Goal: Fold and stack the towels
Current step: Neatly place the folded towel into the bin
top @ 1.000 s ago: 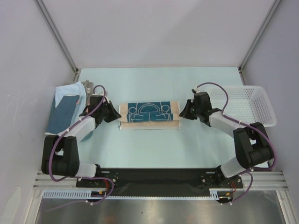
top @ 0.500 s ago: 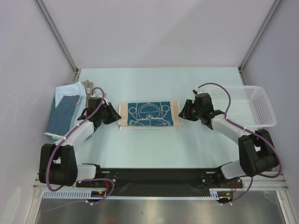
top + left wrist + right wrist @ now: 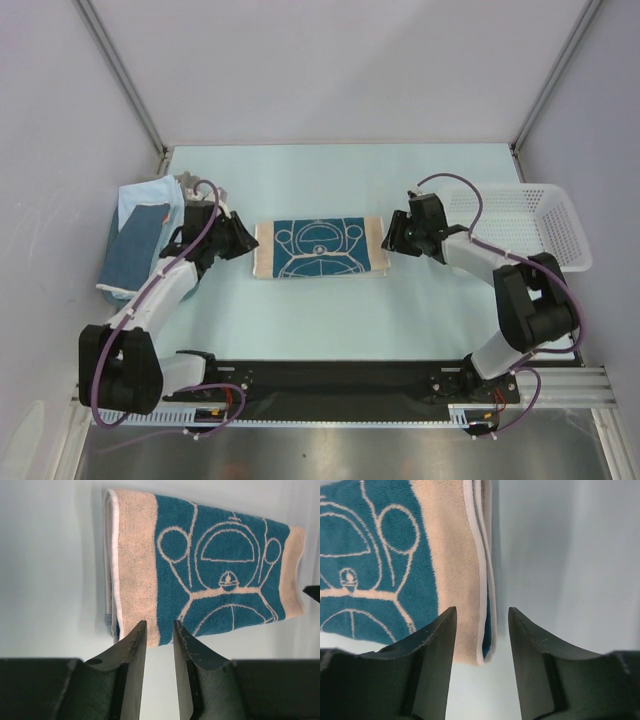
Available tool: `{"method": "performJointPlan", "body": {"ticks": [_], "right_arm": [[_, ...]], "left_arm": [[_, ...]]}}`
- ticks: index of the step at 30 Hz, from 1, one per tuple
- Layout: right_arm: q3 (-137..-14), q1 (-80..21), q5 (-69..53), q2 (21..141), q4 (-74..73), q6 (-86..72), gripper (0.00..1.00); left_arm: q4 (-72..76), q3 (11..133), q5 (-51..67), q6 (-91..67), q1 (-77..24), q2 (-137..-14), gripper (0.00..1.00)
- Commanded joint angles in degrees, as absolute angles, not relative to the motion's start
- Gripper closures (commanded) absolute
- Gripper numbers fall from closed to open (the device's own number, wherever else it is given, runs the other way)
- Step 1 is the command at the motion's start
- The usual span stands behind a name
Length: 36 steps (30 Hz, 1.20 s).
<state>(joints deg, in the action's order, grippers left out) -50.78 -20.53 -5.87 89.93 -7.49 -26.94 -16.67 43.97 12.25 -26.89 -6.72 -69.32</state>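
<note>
The teal towel [image 3: 320, 248] lies folded flat in the middle of the bench [image 3: 330, 310]. The left end effector [image 3: 245, 243] sits at its left end and the right end effector [image 3: 387, 237] at its right end, both with jaws parted a little and gripping nothing. Blue towels [image 3: 140, 240] are piled far left, and a basket [image 3: 530, 225] stands far right.

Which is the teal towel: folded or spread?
Folded. The teal towel shows stacked edges along its tan end in the right wrist view.
</note>
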Motion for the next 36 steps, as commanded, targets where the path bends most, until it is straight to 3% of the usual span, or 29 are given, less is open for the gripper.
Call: {"method": "performJointPlan", "body": {"ticks": [1,6,10,22,25,31,36], "right_arm": [[-53.9,-20.7,-6.1,93.6,-3.7,-26.1,0.48],[-55.1,-20.9,-8.6,98.7,-0.5,-26.3,0.36],[-55.7,-21.9,-7.0,100.8,-0.5,-26.0,0.34],[-57.7,-27.4,2.8,105.1,-5.9,-25.8,0.46],[-60.5,-29.6,6.6,106.7,-9.2,-25.1,0.57],[-67.5,-34.4,17.1,110.8,-19.3,-23.9,1.0],[-72.1,-37.6,27.1,108.0,-30.1,-22.5,1.0]], "left_arm": [[-15.8,45.0,13.2,-26.0,-8.5,-69.9,0.67],[-13.7,43.7,13.7,-26.7,-10.1,-70.9,0.67],[-13.2,42.8,14.3,-27.0,-11.2,-70.7,0.68],[-16.5,44.2,17.5,-24.3,-12.7,-65.0,0.68],[-18.1,44.9,19.3,-22.9,-12.7,-63.1,0.68],[-23.1,44.7,20.8,-18.1,-12.7,-56.2,0.7],[-24.4,43.4,21.5,-15.9,-12.7,-51.5,0.72]]}}
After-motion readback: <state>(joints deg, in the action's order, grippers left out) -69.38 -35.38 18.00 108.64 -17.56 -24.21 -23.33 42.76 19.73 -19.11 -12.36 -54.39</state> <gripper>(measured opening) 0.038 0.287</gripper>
